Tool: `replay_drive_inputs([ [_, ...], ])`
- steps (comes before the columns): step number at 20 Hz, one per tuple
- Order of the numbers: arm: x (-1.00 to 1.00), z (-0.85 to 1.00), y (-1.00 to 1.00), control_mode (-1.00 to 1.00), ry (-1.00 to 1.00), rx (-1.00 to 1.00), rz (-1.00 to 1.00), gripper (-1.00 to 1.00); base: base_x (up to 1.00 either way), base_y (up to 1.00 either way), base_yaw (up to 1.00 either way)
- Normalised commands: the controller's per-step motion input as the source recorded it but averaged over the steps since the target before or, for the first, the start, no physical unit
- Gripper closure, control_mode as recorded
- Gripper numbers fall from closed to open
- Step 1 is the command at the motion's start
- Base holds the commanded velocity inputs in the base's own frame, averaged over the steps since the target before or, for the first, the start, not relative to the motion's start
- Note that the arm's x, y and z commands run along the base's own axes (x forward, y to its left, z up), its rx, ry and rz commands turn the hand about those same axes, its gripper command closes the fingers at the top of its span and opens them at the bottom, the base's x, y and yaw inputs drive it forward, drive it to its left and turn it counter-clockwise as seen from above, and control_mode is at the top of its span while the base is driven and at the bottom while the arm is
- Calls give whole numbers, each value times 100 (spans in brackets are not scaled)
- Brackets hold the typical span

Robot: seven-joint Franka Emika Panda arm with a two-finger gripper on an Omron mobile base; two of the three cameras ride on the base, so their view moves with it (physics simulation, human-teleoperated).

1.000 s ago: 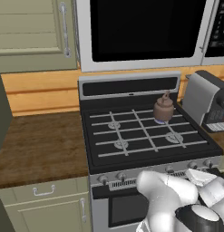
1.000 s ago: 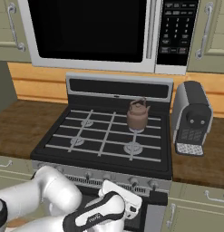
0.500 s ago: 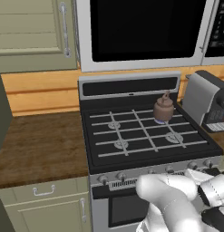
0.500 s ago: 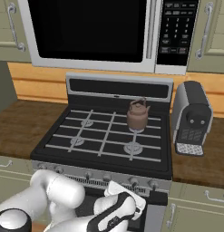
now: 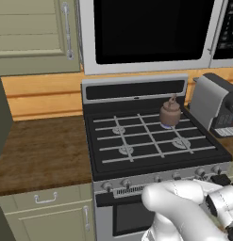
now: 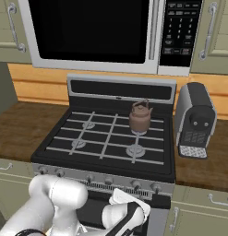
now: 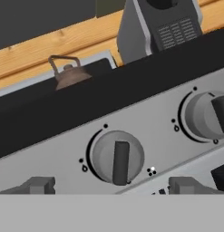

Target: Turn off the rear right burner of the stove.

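Our gripper [image 7: 111, 186] stood open, holding nothing, its tips flanking a stove [image 6: 106, 140] knob [image 7: 117, 157]; we read no writing.

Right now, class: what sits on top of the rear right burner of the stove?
A small brown kettle stands on the grate over the rear right burner of the stove. It covers most of the burner disc, so the flame there can hardly be made out.
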Motion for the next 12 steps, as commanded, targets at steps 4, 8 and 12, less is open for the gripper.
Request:
replay_drive_inputs([
  [4, 21, -4, -24, -100, 0, 0, 0, -100, 0, 0, 0],
  [8, 28, 0, -5, -100, 0, 0, 0, -100, 0, 0, 0],
  [12, 19, 0, 1, -100, 0, 0, 0, -100, 0, 0, 0],
])
